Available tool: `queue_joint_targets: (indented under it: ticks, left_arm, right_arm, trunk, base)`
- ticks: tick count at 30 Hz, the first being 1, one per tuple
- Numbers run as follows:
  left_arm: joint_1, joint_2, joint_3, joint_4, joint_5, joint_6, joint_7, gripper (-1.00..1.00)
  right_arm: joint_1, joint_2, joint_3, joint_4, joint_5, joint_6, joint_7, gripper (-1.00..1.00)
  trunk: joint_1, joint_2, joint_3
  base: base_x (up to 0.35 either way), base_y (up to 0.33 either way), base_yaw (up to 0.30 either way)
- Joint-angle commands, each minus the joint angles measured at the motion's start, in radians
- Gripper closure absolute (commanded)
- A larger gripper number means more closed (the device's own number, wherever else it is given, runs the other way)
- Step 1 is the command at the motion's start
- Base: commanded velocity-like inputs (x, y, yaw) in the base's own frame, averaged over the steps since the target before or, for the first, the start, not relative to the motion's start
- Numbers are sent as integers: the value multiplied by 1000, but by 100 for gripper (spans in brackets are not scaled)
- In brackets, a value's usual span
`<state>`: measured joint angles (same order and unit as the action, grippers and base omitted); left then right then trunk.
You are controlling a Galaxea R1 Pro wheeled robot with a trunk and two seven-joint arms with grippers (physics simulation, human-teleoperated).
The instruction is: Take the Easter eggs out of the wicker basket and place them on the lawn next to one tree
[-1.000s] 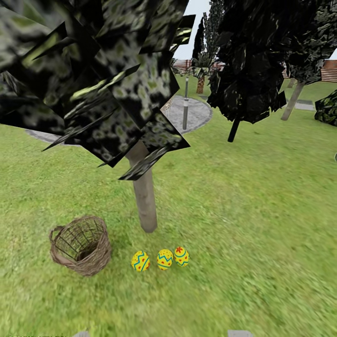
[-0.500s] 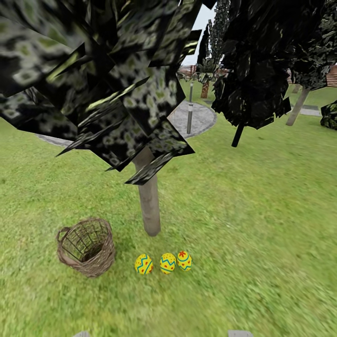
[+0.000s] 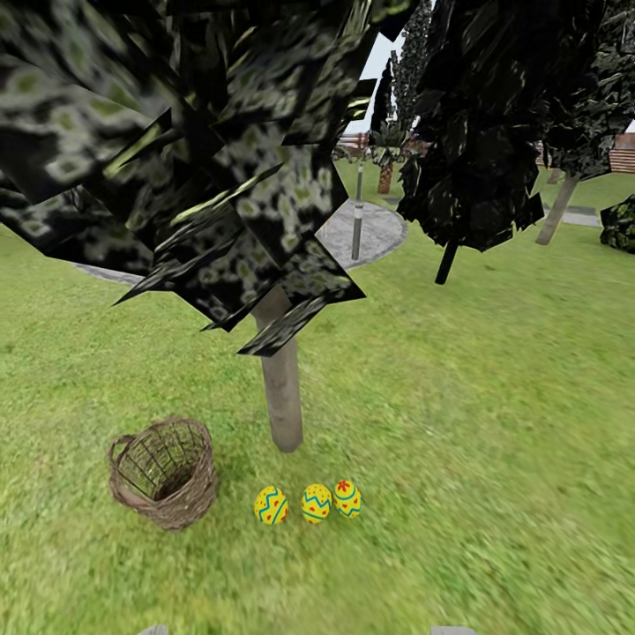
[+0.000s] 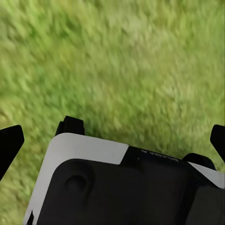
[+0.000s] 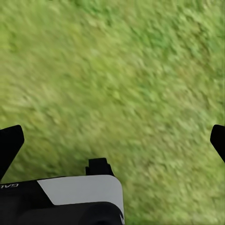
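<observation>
Three yellow painted Easter eggs lie in a row on the lawn: one, a second and a third, just in front of the tree's pale trunk. The wicker basket stands on the grass beside them, left of the trunk, and I see no egg inside it. My left gripper is open over bare grass, its black fingertips far apart. My right gripper is open over grass too, with nothing between its fingers.
The tree's low dark canopy hangs over the basket and eggs. Behind are a grey paved circle with a post, a thin dark-trunked tree, another pale trunk, a bush and a fence.
The whole picture has shifted slightly, so the camera has moved. Eggs, basket and tree keep their places relative to each other.
</observation>
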<state>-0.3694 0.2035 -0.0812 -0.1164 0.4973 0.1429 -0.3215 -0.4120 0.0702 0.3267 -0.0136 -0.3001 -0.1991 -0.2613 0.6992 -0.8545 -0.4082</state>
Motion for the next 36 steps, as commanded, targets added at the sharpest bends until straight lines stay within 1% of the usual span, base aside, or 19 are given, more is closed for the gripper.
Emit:
queue_joint_targets:
  ticks: [1, 36]
  left_arm:
    - [0, 1, -8, -1, 10, 6, -2, -100]
    - [0, 2, -8, -1, 10, 6, -2, -100]
  right_arm:
    - [-1, 0, 9, 1, -10, -4, -3, -100]
    - [-1, 0, 8, 1, -8, -4, -1, -100]
  trunk:
    - [0, -1, 1]
    - [0, -1, 57]
  base:
    - [0, 0, 0]
    - [0, 0, 0]
